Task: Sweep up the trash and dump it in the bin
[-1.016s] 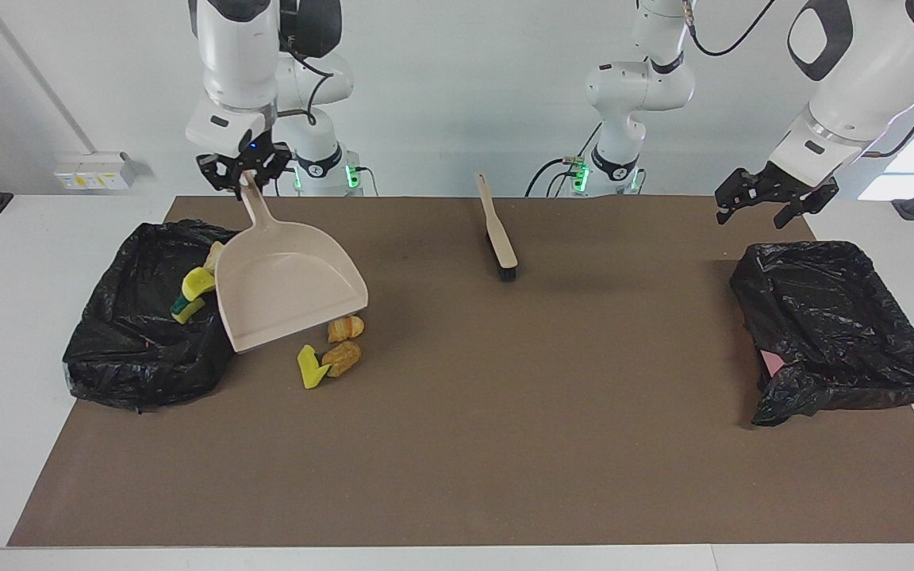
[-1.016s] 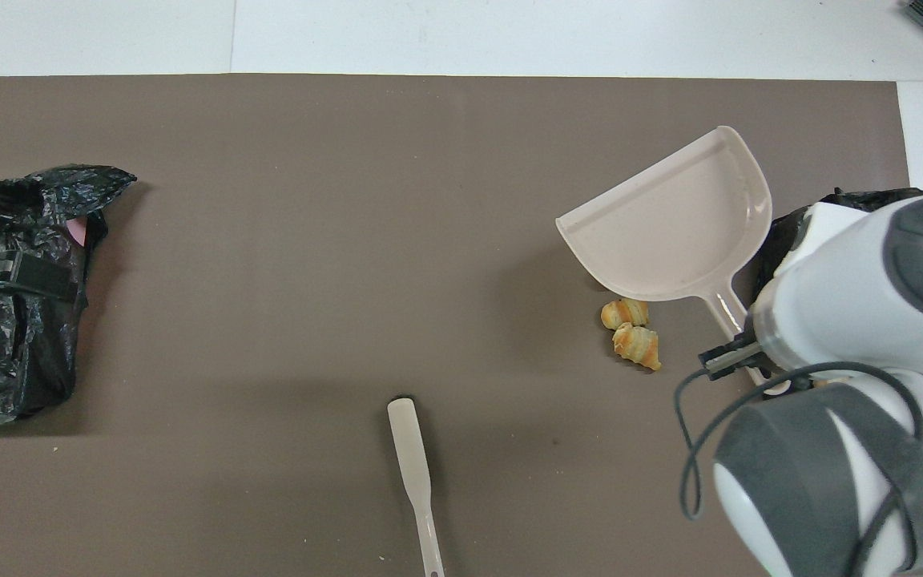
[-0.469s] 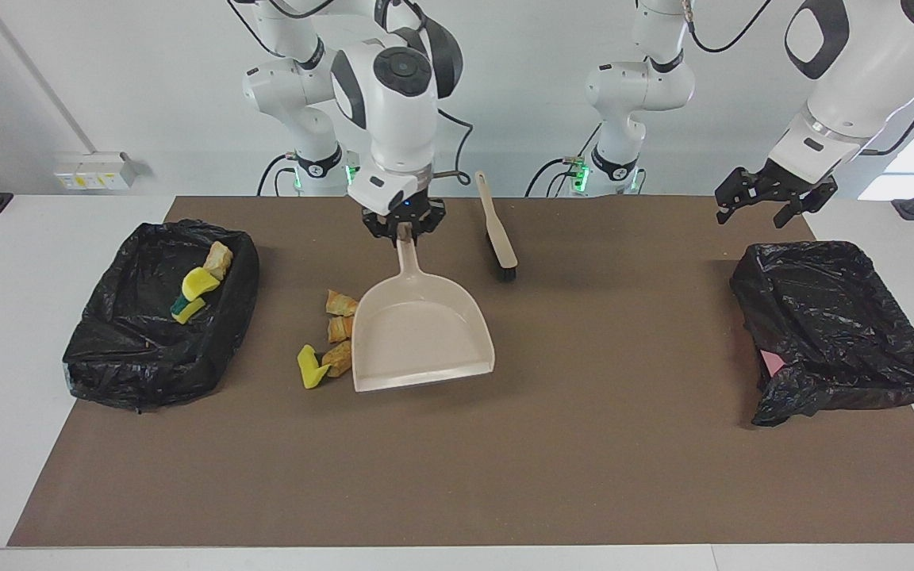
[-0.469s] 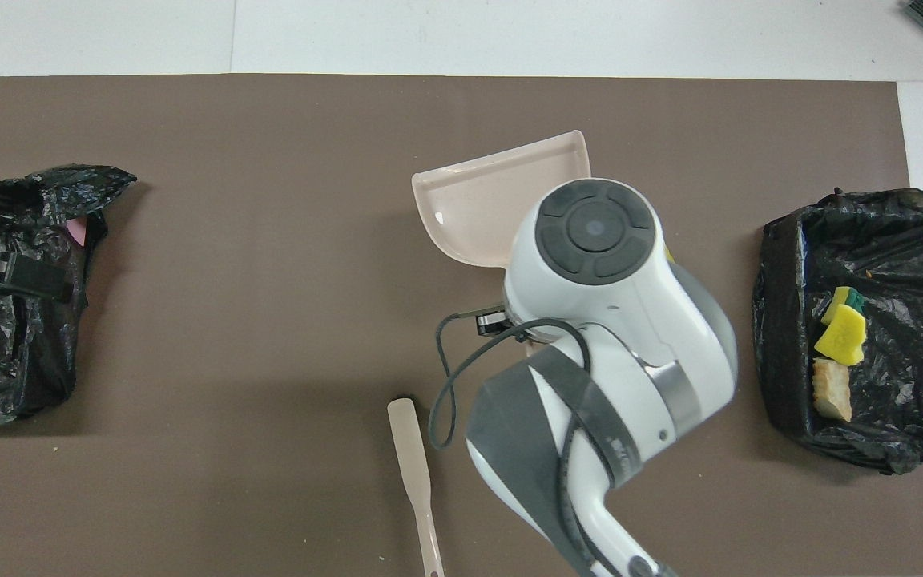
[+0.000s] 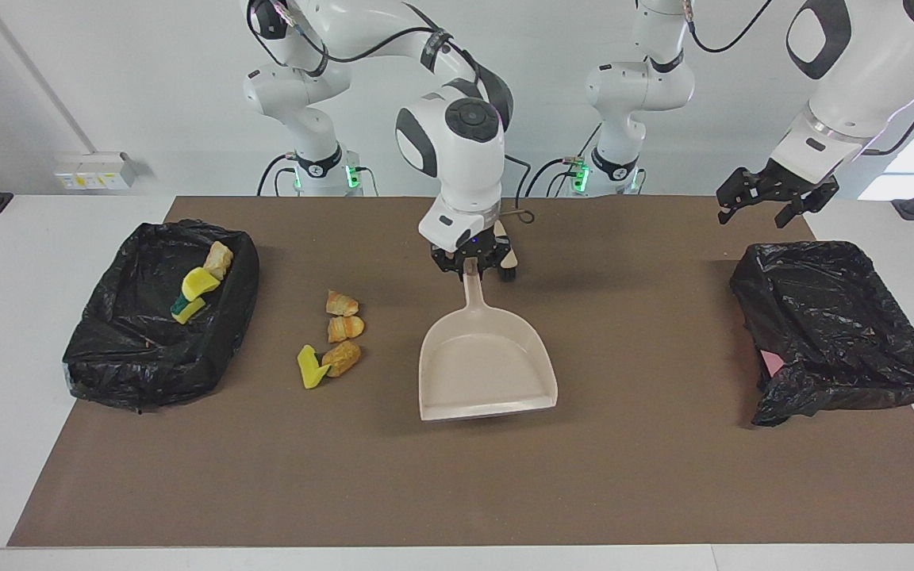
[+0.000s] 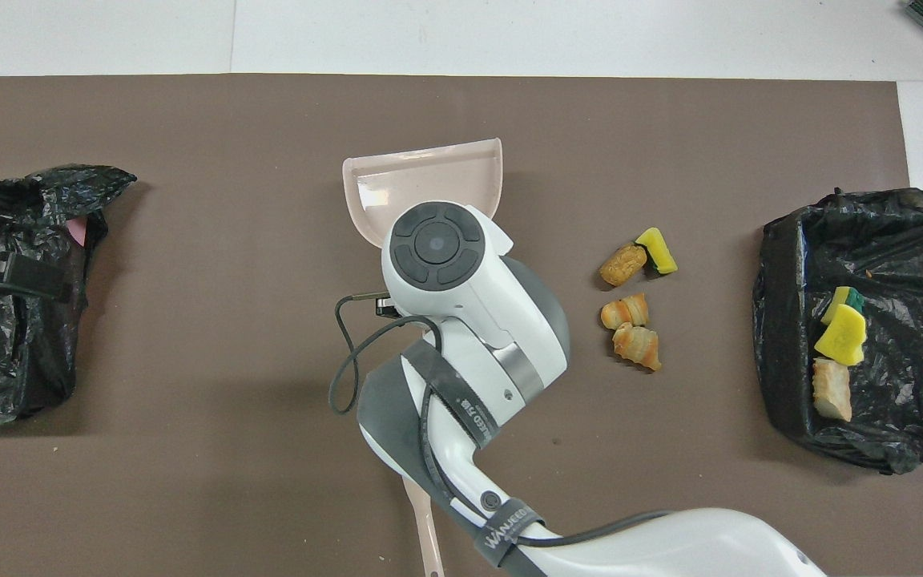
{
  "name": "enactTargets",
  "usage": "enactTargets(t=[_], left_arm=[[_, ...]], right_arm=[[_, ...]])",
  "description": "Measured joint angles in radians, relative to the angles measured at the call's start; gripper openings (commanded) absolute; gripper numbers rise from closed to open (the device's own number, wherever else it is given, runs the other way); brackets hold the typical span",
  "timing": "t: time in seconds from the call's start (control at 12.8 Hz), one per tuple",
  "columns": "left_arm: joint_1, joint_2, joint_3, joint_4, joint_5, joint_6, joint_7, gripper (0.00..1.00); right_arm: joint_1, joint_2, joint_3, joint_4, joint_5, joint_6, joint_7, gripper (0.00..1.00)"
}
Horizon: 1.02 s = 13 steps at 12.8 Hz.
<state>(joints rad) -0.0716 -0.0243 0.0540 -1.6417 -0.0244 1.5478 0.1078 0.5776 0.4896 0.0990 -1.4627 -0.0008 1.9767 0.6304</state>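
Facing view: right pincer [image 5: 473, 268] is sitting mid-counter, fingers clamped tight on the dustpan [image 5: 489, 365] handle, pan mouth pointing toward the counter edge away from the robots. Pan is looking empty. Brush [image 5: 511, 266] is lying just by that pincer, mostly hidden by it; in the overhead view only its handle end [image 6: 425, 529] is poking out under the right arm.

Trash: 4 pcs are lying loose on the brown mat [image 5: 457, 492], between pan and the bin at the right arm's end of the counter — 3 bread lumps [image 5: 343, 327] and 1 yellow sponge scrap [image 5: 310, 368] touching the lump farthest from the robots. 3 more pcs [image 5: 199, 285] are sitting inside that black-bagged bin [image 5: 147, 373].

Left pincer [image 5: 774, 198] is hanging w/ fingers spread wide, holding nothing, high over the middle of the counter's depth, by the 2nd black-bagged bin [image 5: 830, 325] at the left arm's end.
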Motion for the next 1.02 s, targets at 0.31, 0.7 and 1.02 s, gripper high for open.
enactTargets(t=[0.31, 0.7, 1.02], left_arm=[[0.000, 0.000, -0.002, 0.000, 0.000, 0.003, 0.000, 1.00], [-0.003, -0.001, -0.014, -0.004, 0.000, 0.009, 0.000, 1.00], [-0.014, -0.001, -0.023, -0.013, -0.001, 0.048, 0.000, 1.00]], right_arm=[[0.005, 0.055, -0.001, -0.003, 0.016, 0.067, -0.006, 0.01], [0.008, 0.056, -0.001, -0.026, 0.068, 0.066, -0.012, 0.42], [0.010, 0.056, -0.001, -0.034, 0.068, 0.085, -0.081, 0.63]])
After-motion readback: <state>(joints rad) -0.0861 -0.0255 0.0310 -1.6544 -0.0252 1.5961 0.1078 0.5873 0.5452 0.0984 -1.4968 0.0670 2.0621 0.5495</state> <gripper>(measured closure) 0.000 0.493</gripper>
